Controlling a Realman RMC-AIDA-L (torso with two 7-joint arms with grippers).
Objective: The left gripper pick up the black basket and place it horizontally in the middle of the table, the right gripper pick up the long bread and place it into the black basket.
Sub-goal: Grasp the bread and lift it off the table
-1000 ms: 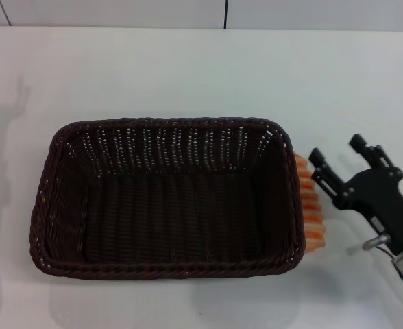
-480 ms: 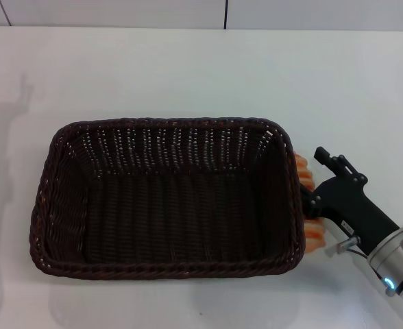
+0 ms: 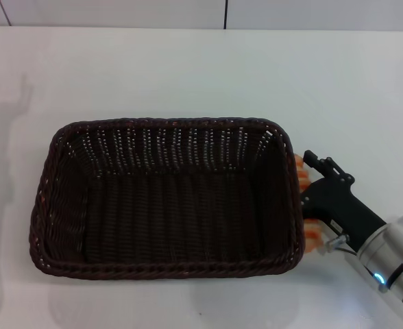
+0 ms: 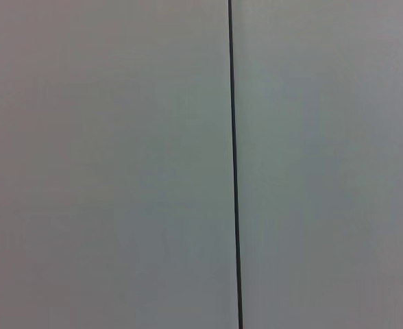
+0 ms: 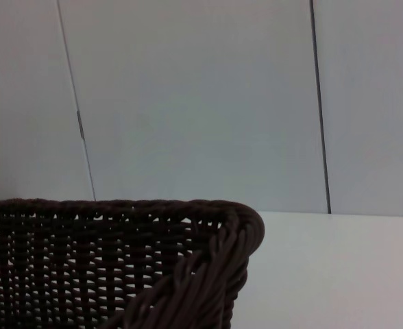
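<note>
The black basket (image 3: 167, 124) lies lengthwise in the middle of the white table (image 3: 188, 68), empty; its corner also shows close up in the right wrist view (image 5: 188, 274). The long bread (image 3: 314, 237) lies on the table against the outside of the basket's right wall, mostly hidden; only orange and cream ridge ends show. My right gripper (image 3: 316, 186) is low over the bread, right beside the basket's right rim, with its blue-lit arm running off toward the bottom right. The left gripper is out of view; the left wrist view shows only a wall.
A grey panelled wall (image 4: 119, 164) with a dark seam (image 4: 234, 164) stands behind the table. Bare white tabletop lies behind the basket and to its left. The basket's right wall stands tight against the bread and the right gripper.
My right gripper has turned and come down leftward from beside the bread to right over it, covering the middle of the loaf's visible strip. The basket has not moved.
</note>
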